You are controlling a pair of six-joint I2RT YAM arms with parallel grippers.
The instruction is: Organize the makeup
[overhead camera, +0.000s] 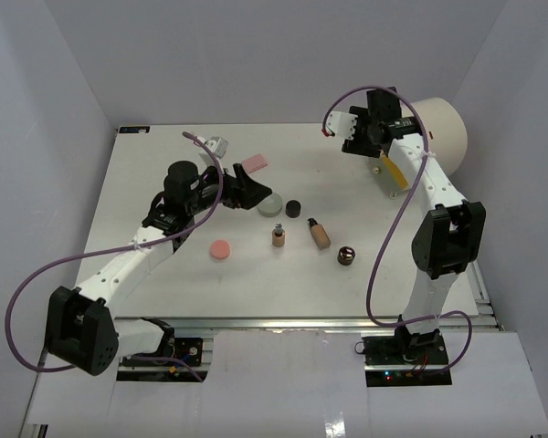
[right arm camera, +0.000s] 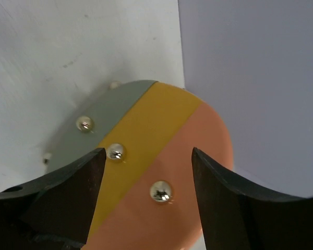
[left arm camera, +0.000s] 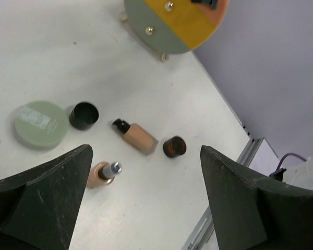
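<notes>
Left pincer is open above the bench; the beige tube lies at its 12 o'clock. Right pincer is open at the drum case, gripping nothing.

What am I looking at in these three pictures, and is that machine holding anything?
Two robot arms are bolted to a white table. One picture looks down from above; the other two come from cameras on each wrist. The left hand is open above the makeup: a green compact, black pot, beige tube and small bottles, with a pink disc and pink pad nearby. The right hand hovers, fingers apart, at the striped front of a cream drum case. Neither holds anything.
</notes>
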